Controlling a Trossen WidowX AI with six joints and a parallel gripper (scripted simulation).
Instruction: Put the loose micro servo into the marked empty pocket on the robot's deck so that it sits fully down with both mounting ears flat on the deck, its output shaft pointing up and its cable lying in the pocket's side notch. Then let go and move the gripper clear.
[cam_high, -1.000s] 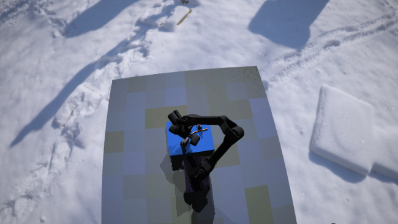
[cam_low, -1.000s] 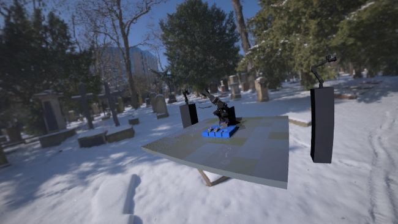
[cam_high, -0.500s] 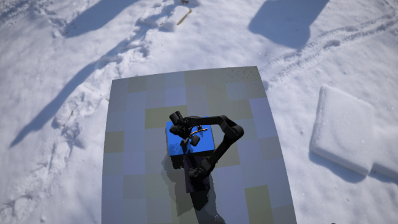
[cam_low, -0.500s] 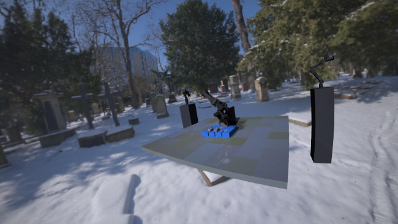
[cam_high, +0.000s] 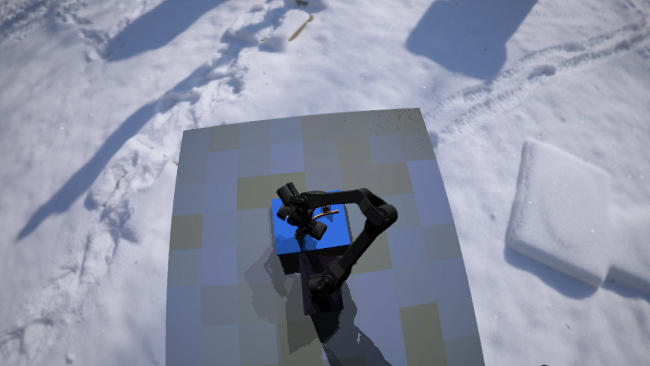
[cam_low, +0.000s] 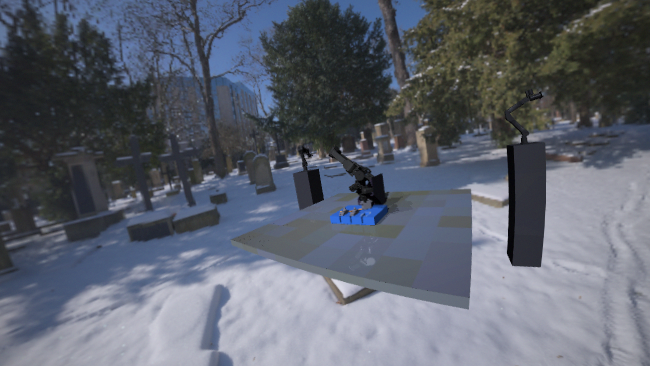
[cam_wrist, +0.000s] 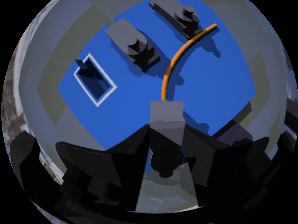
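The loose micro servo (cam_wrist: 167, 117), a grey block, is between the fingers of my gripper (cam_wrist: 165, 128) (cam_high: 301, 231), which is shut on it low over the blue deck (cam_high: 332, 236) (cam_low: 370, 216) (cam_wrist: 130, 117). A dark round part shows between the fingers; I cannot tell where the output shaft points. Its orange cable (cam_wrist: 172, 62) (cam_high: 326, 215) curves away across the deck, past the seated servos. The pocket is empty inside its white outline (cam_wrist: 107, 96), left of the servo in the wrist view, with a notch at its upper left corner. The gap between servo and deck is hidden.
Two grey servos (cam_wrist: 132, 45) (cam_wrist: 177, 15) sit in the deck beside the pocket, their tops standing above it. The dark arm base stands against the deck's near side in the top view. The table (cam_high: 220, 270) (cam_low: 425, 270) lies around the deck. Two black pedestals (cam_low: 527, 205) (cam_low: 308, 189) stand off the table.
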